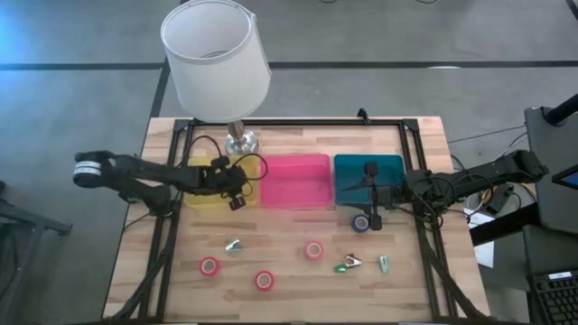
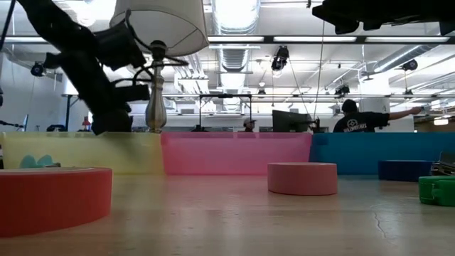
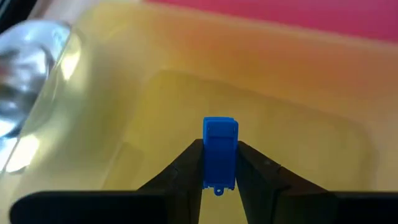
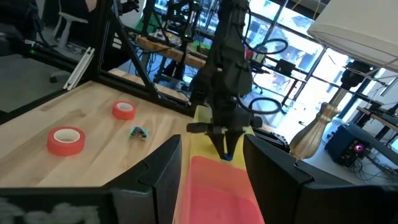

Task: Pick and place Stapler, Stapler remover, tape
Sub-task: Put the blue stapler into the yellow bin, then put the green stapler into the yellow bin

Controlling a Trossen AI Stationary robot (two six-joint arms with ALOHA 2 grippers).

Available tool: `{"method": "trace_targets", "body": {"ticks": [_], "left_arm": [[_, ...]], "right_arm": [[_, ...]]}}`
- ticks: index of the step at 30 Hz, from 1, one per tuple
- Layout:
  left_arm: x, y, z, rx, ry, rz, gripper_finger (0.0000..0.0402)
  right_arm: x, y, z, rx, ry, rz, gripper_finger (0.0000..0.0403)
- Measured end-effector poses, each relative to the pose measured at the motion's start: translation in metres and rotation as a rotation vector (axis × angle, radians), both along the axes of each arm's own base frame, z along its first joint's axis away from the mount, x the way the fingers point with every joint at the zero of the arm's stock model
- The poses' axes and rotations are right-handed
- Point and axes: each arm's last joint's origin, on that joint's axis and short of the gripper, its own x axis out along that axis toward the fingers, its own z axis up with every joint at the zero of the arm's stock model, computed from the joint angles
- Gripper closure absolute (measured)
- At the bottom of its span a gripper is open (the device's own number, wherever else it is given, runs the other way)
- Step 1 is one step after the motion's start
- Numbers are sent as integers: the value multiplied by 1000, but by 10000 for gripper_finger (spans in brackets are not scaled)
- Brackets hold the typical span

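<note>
Tape in small rings with pale cores, lying flat on the wooden surface: three red rolls [image 1: 209,265] [image 1: 264,280] [image 1: 313,250] across the lower middle of the high view. Probably light, stiff and smooth-sided; best pinched across the outer wall, or with one finger through the core. Among them, a silvery claw-shaped staple remover [image 1: 234,245] and a green-handled one [image 1: 347,264]; likely light, springy and awkward, best taken by the handles.

Further back, right of centre, a blue tape roll [image 1: 361,222] just in front of the teal plastic bin [image 1: 368,164]. Above it the right gripper [image 1: 374,215], fingers partly open, holding nothing.

Behind, in a row with the pink bin [image 1: 295,181], the translucent yellow bin [image 3: 124,93]. Over it the left gripper [image 3: 219,146], fingers closed tight on a small blue plastic stapler [image 3: 220,134], gripped by its flat sides. Likely rigid, somewhat slick, and light enough to drop safely.

Farthest, a white-shaded metal lamp [image 1: 215,54] at the upper left. No readable brand or writing anywhere.
</note>
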Motion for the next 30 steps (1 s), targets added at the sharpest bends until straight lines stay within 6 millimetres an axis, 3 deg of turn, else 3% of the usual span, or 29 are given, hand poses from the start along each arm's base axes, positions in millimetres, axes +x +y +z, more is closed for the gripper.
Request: {"method": "trace_targets", "body": {"ticks": [7,15,23,30], "left_arm": [[-2,6,-10,-20,37,39,289],[0,6,-6,-13,31,38,257],[13,6,28,55,-70,-40,251],[17,4,71,87,-226,-106,253]], "right_arm": [[0,0,0,4,0,0,236],[0,0,0,88,3,-5,236],[4,1,9,266,26,-15,236],[34,15,8,269,195,-5,236]]}}
